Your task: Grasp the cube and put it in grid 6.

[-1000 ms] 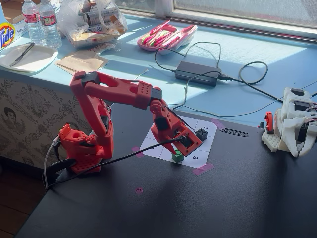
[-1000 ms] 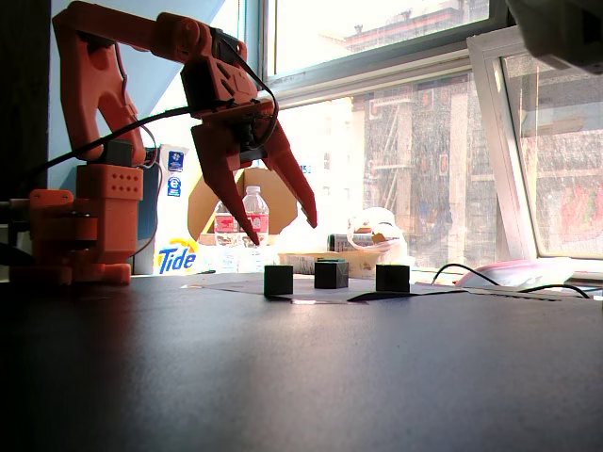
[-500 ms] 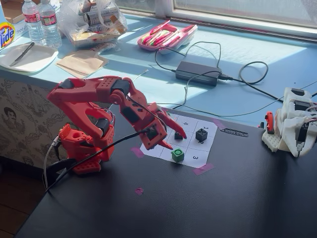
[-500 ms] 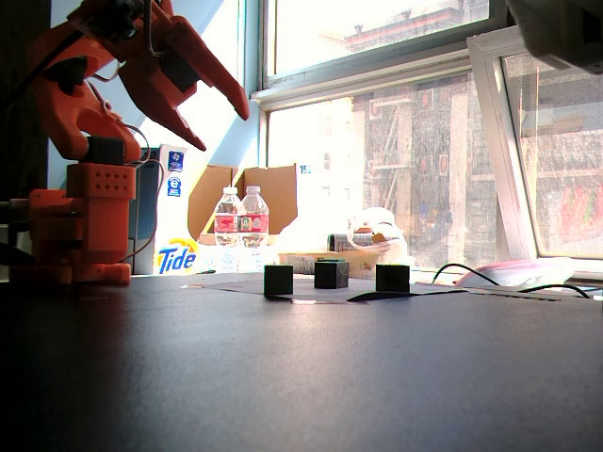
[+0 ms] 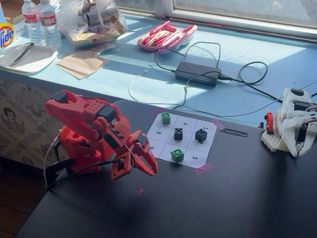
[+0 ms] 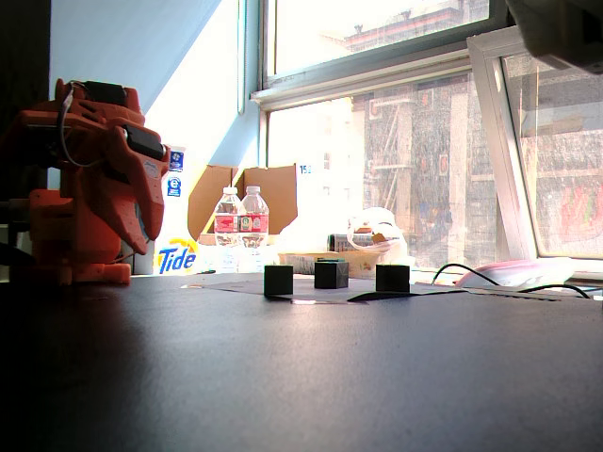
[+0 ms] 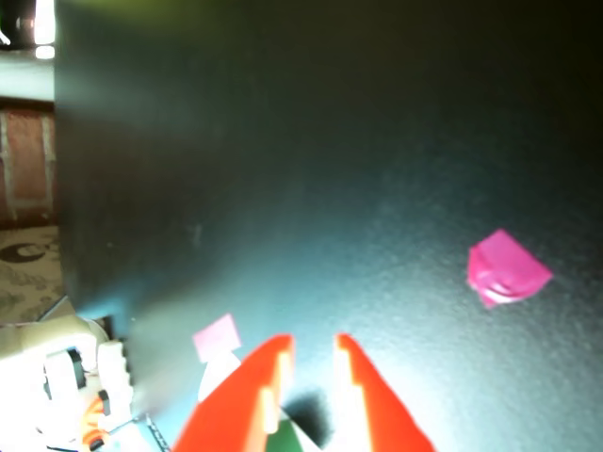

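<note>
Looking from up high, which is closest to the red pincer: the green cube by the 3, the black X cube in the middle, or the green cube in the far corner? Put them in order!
From the pincer:
1. Green cube by the 3, on the grid's near edge.
2. Black X cube, middle cell.
3. Corner green cube, at the grid's far side.

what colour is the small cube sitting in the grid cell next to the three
Bright green with a dark ring on top, clearest in a fixed view.

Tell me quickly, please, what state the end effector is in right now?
End effector: nearly closed, holding nothing, parked low over the black table, clear of the paper grid.
</note>
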You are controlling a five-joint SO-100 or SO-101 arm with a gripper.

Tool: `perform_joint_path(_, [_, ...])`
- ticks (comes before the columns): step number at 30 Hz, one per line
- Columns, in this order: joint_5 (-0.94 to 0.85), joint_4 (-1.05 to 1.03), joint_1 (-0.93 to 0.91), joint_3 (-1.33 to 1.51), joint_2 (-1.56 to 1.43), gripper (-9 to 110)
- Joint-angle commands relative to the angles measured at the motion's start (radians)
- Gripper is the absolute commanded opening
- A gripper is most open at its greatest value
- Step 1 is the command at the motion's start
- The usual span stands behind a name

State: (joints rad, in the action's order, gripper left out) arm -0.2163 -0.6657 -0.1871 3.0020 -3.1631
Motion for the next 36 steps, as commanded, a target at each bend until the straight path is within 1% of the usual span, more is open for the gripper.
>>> perform_joint_path(1, [-0.003,0.041,-0.009,0.081,-0.112,7])
perform_joint_path(4, [0.000,0.066,-0.020,0.110,-0.138,8])
perform_joint_path(7, [0.006,0.057,-0.017,0.129,-0.138,11])
perform_joint_path(10, [0.000,-0.006,-0.017,0.129,-0.138,13])
perform_joint_path(13, [-0.057,-0.109,-0.017,0.129,-0.138,13])
perform_joint_path(14, [-0.069,-0.140,-0.020,0.129,-0.138,15])
perform_joint_path(36, [-0.098,-0.146,-0.006,0.129,-0.137,15])
